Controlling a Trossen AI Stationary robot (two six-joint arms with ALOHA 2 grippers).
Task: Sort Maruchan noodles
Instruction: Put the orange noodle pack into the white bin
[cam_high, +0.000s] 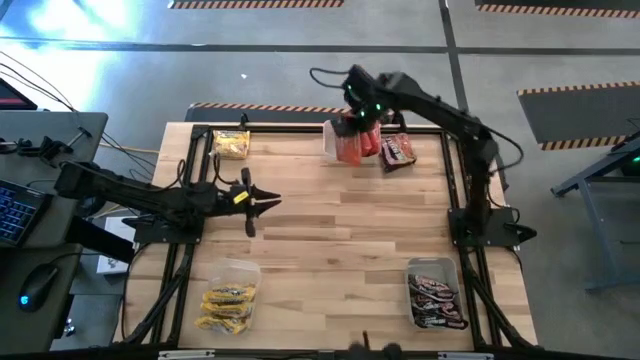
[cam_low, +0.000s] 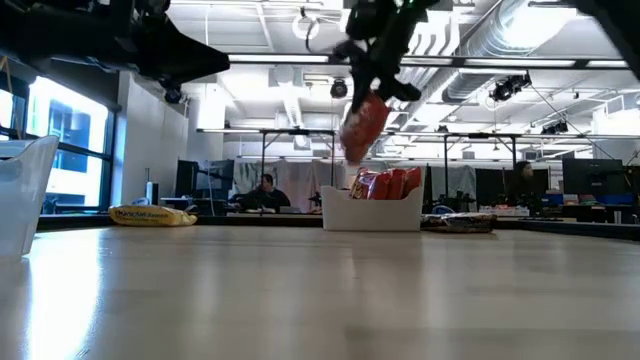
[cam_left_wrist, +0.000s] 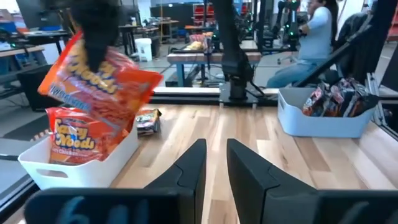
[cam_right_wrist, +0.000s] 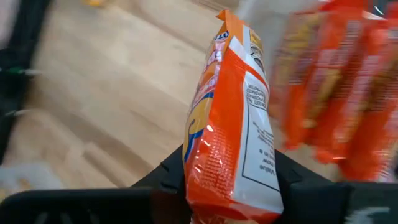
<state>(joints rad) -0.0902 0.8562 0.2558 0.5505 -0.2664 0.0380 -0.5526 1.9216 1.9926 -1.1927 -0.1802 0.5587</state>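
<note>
While the right arm stretches from its base at the counter's (cam_high: 320, 215) right edge up and across to the far middle, its gripper (cam_high: 358, 112) hangs just above the clear tub (cam_high: 332, 147) there, jaws clamped on a red-orange noodle packet (cam_right_wrist: 230, 118). In the low view that packet (cam_low: 363, 125) dangles in the air, tilted, just above the red-orange packets (cam_low: 388, 184) already standing on edge in the tub (cam_low: 372, 214). The right wrist view shows the held packet pinched edge-on between the two dark fingers (cam_right_wrist: 298, 177), with the tub's packets just beside it. A dark brown packet (cam_high: 398, 151) lies flat on the counter just right of this tub. The left arm reaches in high from the left side, roughly level, and its gripper (cam_high: 268, 204) sits over bare wood near the counter's middle left, well apart from every packet; its jaws stand a narrow gap apart and grip nothing, as the left wrist view shows with the fingers (cam_left_wrist: 186, 171) nearly parallel. A single yellow packet (cam_high: 231, 144) rests at the far left corner. Near the front left, a tub (cam_high: 229, 270) holds yellow packets (cam_high: 228, 303); near the front right, another tub (cam_high: 434, 266) holds dark brown packets (cam_high: 436, 296). Seated people (cam_left_wrist: 308, 46) show in the room beyond.
</note>
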